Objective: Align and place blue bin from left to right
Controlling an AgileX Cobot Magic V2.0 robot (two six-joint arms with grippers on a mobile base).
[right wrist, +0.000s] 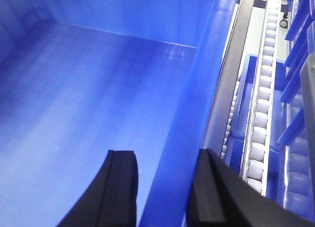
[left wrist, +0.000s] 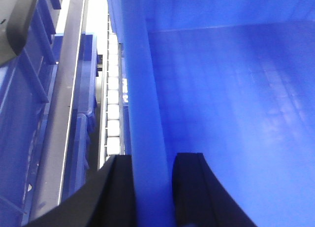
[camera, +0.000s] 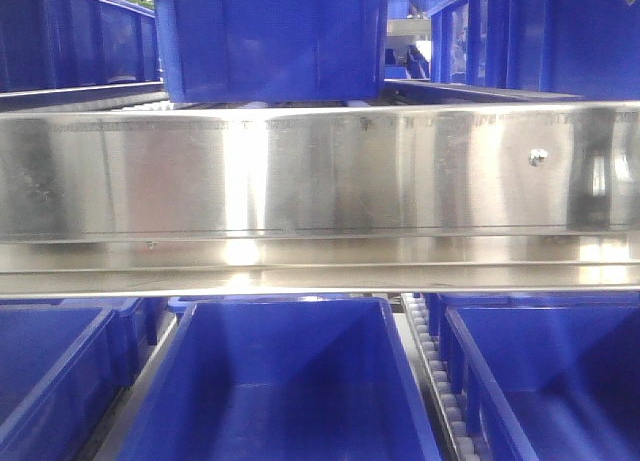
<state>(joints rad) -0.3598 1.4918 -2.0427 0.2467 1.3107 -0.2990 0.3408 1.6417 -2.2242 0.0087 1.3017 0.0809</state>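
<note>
No legible text, label, brand or number in any view. On steel rail [camera: 320, 171]: faint line of marks along top edge, 12 o'clock side, too blurred to read. Walls of bin [camera: 280, 381]: nothing readable.

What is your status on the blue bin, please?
Left gripper astride left wall of blue bin, apparently clamped; right gripper likewise on right wall. Bin empty. Roller track and neighbouring bins close alongside.

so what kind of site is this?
Probably a warehouse or factory flow-rack area: rows of blue bins, roller tracks beside them, and a stainless steel shelf beam.
</note>
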